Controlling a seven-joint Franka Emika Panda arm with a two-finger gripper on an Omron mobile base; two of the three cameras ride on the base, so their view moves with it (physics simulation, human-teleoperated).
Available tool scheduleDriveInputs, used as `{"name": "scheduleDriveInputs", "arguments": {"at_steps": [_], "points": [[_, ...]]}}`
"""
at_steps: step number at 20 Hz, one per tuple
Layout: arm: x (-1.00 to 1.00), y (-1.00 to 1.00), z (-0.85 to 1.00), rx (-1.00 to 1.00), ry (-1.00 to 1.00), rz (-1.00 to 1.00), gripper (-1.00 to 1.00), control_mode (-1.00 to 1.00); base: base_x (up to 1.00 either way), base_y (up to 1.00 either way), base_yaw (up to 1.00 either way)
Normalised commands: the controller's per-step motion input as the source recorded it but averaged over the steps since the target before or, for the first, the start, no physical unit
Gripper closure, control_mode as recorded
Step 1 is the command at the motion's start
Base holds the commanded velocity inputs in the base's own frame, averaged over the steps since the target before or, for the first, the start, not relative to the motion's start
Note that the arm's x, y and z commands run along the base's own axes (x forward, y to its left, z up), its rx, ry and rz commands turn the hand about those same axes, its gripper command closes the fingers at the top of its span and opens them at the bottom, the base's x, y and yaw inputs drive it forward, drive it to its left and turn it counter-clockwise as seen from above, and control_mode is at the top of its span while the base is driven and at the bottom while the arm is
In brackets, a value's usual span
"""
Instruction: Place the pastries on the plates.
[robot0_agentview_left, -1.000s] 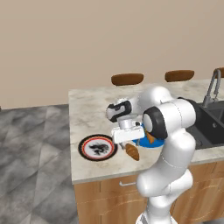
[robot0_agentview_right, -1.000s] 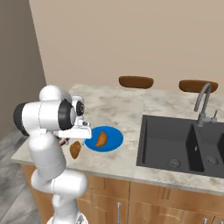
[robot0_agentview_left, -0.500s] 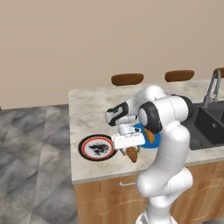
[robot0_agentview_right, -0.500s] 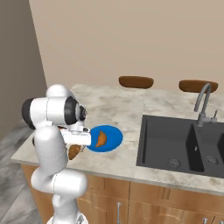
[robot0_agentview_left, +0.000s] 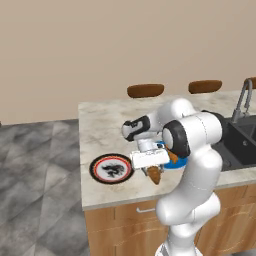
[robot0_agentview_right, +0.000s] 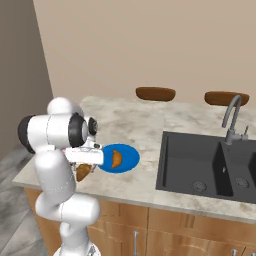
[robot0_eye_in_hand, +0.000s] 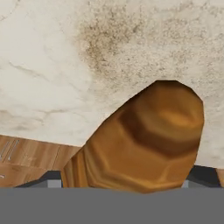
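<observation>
Pincer (robot0_agentview_left: 154, 170) beside blue plate, gripping pastry (robot0_agentview_left: 154, 174) (second pastry (robot0_agentview_right: 115, 158) on blue plate (robot0_agentview_right: 125, 159)).

White arm folded forward at the elbow, forearm angled down over the surface edge, wrist pointing downward. Claw (robot0_agentview_left: 153, 172) closed on a pastry (robot0_agentview_left: 154, 175), which hangs below the hand.

The gripper (robot0_agentview_left: 152, 167) has stayed at roughly the same spot beside the blue plate, and the held pastry (robot0_agentview_left: 154, 174) has stayed there with it.
</observation>
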Motion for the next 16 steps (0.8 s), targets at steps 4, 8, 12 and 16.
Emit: {"name": "scheduleDriveInputs", "arguments": {"at_steps": [4, 8, 12, 16], "points": [[-0.04, 0.24, 1.00, 0.00, -0.12, 0.02, 1.00, -1.00, 0.00, 0.00, 0.00], [0.19, 0.59, 0.75, 0.02, -0.12, 0.07, 1.00, -1.00, 0.00, 0.00, 0.00], [0.35, 0.67, 0.38, 0.10, -0.11, 0.09, 1.00, -1.00, 0.00, 0.00, 0.00], [0.39, 0.68, 0.10, 0.14, -0.08, 0.05, 1.00, -1.00, 0.00, 0.00, 0.00]]}}
